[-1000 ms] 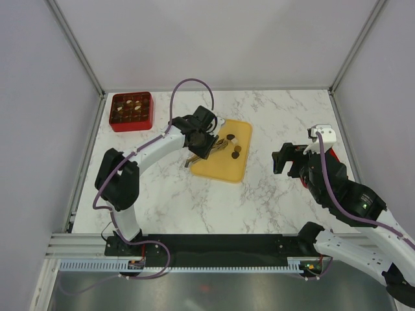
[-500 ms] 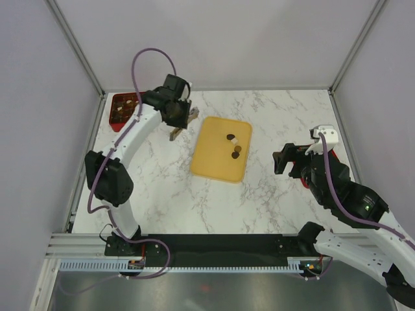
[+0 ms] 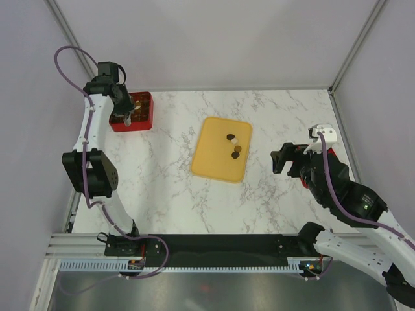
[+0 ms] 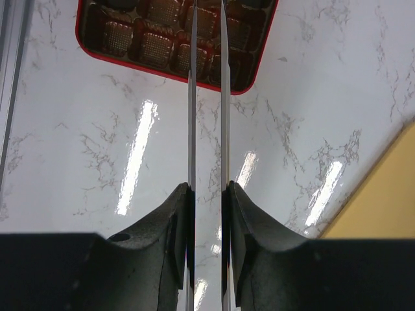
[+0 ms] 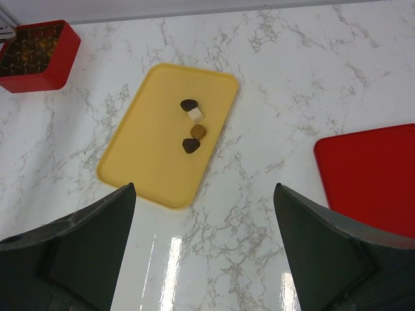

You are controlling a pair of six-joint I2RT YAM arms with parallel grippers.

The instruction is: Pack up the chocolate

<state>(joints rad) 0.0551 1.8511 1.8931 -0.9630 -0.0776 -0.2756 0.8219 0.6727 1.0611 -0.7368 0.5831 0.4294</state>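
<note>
**Left claw.** The left claw (image 4: 207, 13) was positioned over the red box (image 5: 39, 78), at the upper left of the top view. Its two thin fingers (image 4: 243, 227) stood parallel with only a narrow gap between them. In the left wrist view the tips ran off the top edge of the frame. Whether they held anything could not be determined.

**Right claw.** The right claw (image 5: 204, 194) was spread wide and held nothing. It hung above the table (image 5: 292, 65) at the right of the top view, well apart from the tray.

**Chocolate.** Four pieces lay on the yellow tray (image 5: 149, 155), in a short line on its right half:
- a dark brown piece (image 5: 189, 103), farthest up the frame;
- a cream-white piece (image 5: 195, 115), touching the first piece;
- a lighter brown piece (image 5: 198, 131), just below the cream-white one;
- a second dark brown piece (image 5: 190, 146), touching the lighter brown one.

**Box.** The red box showed a grid of brown ribbed cells in the left wrist view. Which cells held chocolate could not be determined.

**Surroundings.** The tray lay near the middle of the marble table, well apart from the red box. A flat red panel (image 5: 369, 175) lay on the table at the right edge of the right wrist view.
</note>
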